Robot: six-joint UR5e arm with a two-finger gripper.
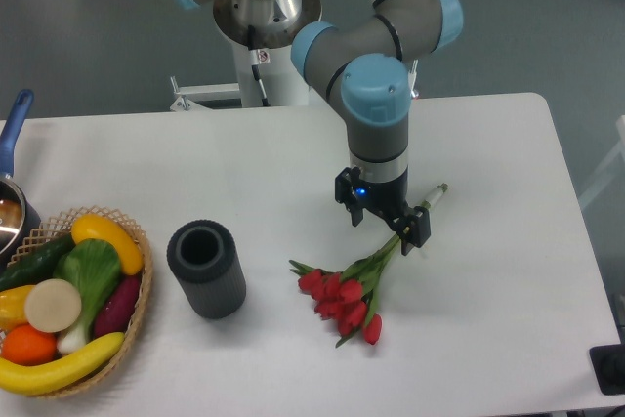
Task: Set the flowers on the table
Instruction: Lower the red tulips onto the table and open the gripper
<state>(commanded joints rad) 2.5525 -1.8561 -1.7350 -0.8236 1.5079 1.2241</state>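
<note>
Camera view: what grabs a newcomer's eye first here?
The flowers, red tulips lying on the white table right of centre, blooms toward the front edge and stems running up to the gripper. The gripper sits low over the stems; whether it is shut on them cannot be told. Next, the dark ribbed vase stands upright and empty to the left, beside a basket of colourful toy produce.

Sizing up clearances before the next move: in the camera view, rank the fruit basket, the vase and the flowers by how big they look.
1. Fruit basket, though cut off by the frame edge.
2. Flowers, long but thin.
3. Vase.
Flowers and vase cover a similar area, so their order is unsure.
</note>
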